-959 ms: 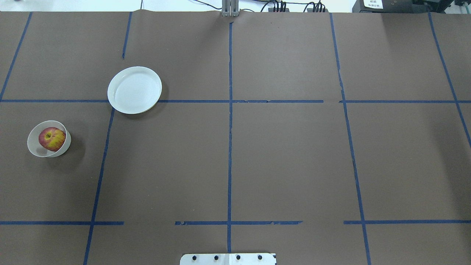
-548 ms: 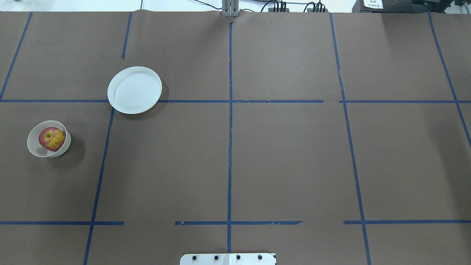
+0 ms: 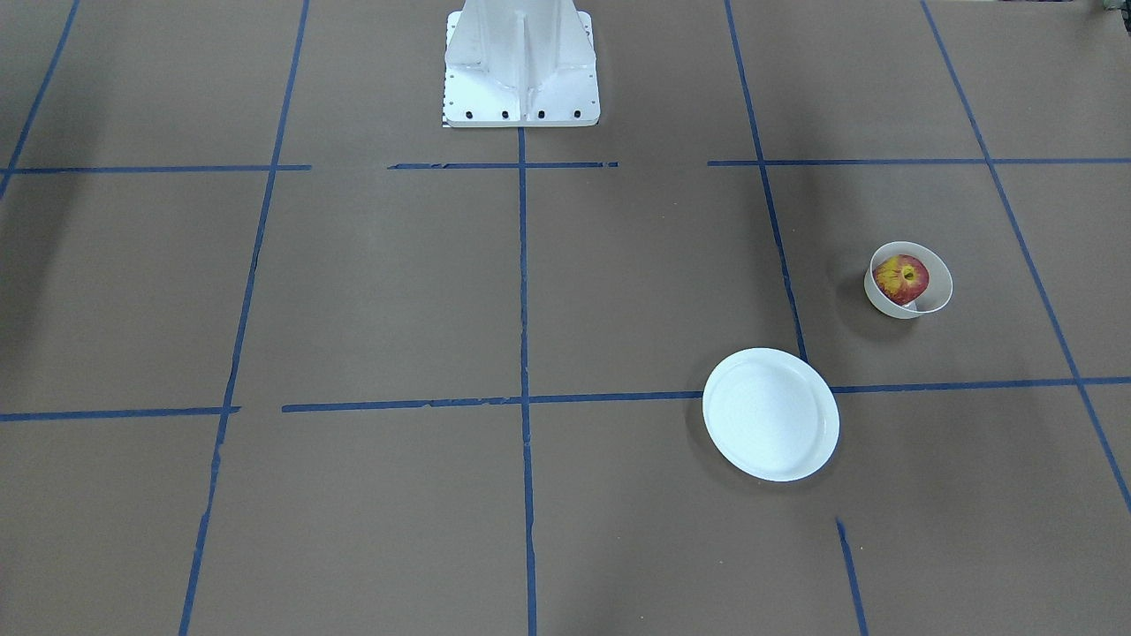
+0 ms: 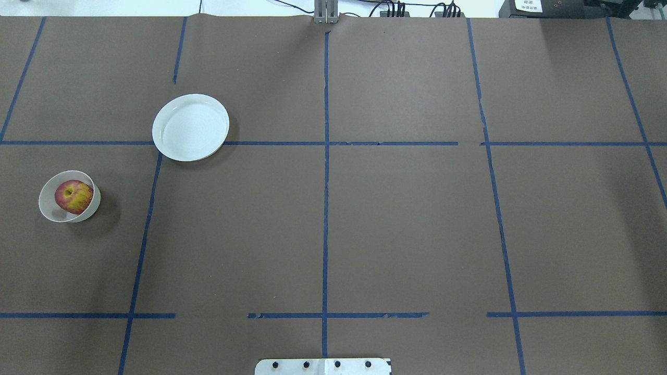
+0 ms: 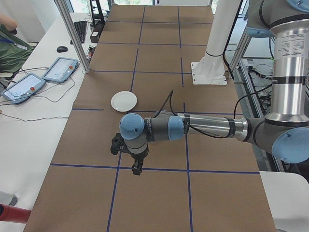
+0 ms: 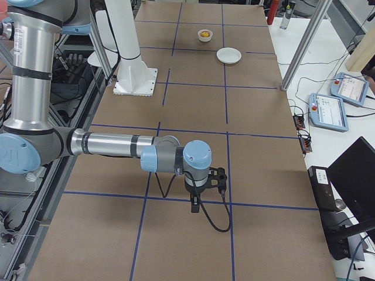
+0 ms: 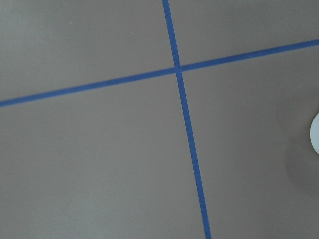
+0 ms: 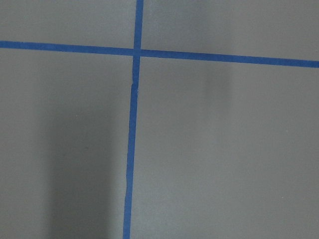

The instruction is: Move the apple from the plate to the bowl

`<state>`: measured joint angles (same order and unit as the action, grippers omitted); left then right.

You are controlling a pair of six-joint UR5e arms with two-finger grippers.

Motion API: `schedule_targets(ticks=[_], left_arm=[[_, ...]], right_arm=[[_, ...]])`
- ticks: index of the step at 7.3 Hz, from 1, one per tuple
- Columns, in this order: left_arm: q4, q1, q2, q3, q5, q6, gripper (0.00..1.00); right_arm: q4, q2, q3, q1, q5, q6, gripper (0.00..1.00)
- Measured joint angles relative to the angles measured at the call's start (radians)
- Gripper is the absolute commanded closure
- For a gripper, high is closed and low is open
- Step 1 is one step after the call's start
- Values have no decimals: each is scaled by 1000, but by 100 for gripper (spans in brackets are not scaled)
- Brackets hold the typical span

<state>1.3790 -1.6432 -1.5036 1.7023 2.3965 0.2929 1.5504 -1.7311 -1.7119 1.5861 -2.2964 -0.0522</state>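
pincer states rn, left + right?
Left pincer: cannot be told; it shows only in a side view.
Right pincer: cannot be told; it shows only in a side view.

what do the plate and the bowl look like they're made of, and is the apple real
The plate looks like glazed ceramic or glossy plastic: it is smooth and white, with soft reflections inside the rim. The bowl is cream-white, thin-walled and duller, so perhaps plastic or thin ceramic; the look leaves it open. The apple in it has red skin with yellow streaks; real or imitation cannot be told.
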Motion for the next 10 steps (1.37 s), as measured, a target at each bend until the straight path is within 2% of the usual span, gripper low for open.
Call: schedule_targets(ticks=[10], left_arm=[[59, -6, -5, 1, 10, 3, 0]], right_arm=[[-1, 0, 0, 0, 0, 0, 0]])
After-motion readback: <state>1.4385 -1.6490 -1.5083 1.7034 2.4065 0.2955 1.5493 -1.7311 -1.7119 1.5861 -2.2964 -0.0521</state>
